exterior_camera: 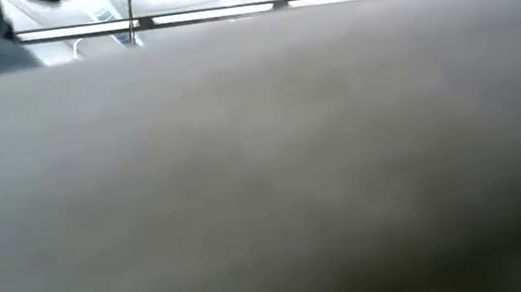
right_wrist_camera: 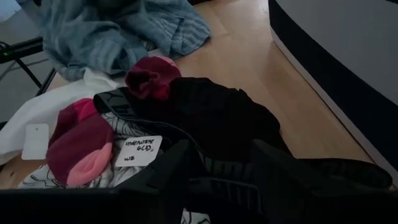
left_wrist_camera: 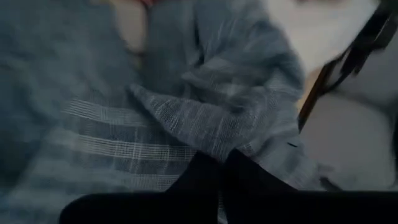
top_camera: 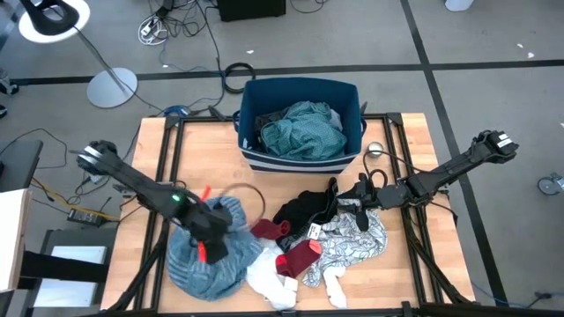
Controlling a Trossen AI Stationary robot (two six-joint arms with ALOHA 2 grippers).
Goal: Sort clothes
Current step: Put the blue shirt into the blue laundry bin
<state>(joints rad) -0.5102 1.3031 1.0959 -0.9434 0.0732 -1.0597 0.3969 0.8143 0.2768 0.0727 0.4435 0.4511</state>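
A heap of soft clothes point(top_camera: 282, 246) sprawls lengthwise along the wooden counter's point(top_camera: 405, 150) front edge. The left claw point(top_camera: 214, 239) clamps the woven blue striped garment point(top_camera: 207, 260); the right claw point(top_camera: 348, 204) hovers part open by the crumpled black cloth point(top_camera: 304, 207).

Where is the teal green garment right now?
In the high view, the teal green garment lies inside the dark blue bin at the table's far edge, apart from the pile of clothes on the tabletop.
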